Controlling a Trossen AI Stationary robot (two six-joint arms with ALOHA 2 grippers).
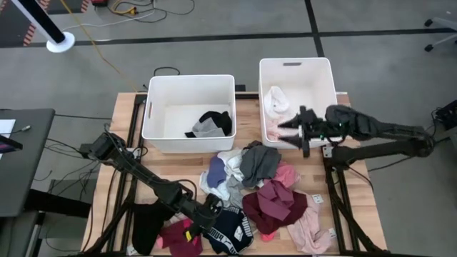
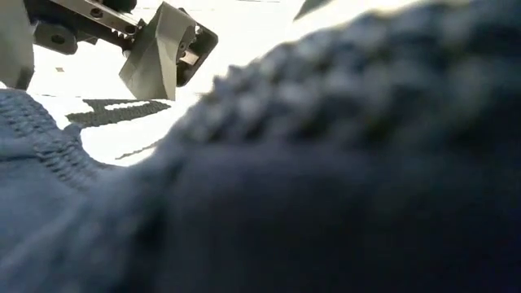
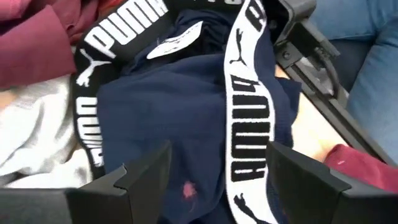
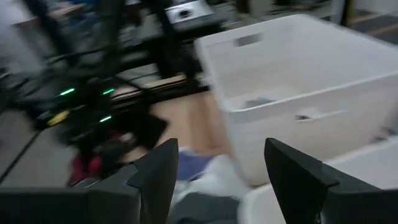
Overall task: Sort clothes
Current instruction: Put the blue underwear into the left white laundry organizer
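The clothes lie in a loose pile on the wooden table: a grey piece (image 1: 260, 163), a maroon one (image 1: 275, 203), a pink one (image 1: 310, 228), white and blue ones (image 1: 221, 175). At the near edge lies a navy garment (image 1: 232, 228) with a white lettered waistband (image 3: 252, 112). My left gripper (image 1: 214, 210) (image 3: 217, 168) is open, slanting down, its fingers standing either side of the navy cloth. My right gripper (image 1: 291, 130) (image 4: 224, 168) hangs open and holds nothing above the right bin's (image 1: 325, 71) near left corner. My left gripper stands close over the navy garment's body (image 3: 186, 124), coming from the table's left and slanting down. Whether its open fingers touch the cloth, I cannot tell.
The left bin (image 1: 153, 107) holds a black and grey piece (image 1: 211, 125); the right bin holds a white and pink one (image 1: 275, 100). A black garment (image 1: 146, 225) and a magenta one (image 1: 178, 235) lie near my left arm. Blue-grey knit cloth (image 2: 326, 163) blocks most of the low view.
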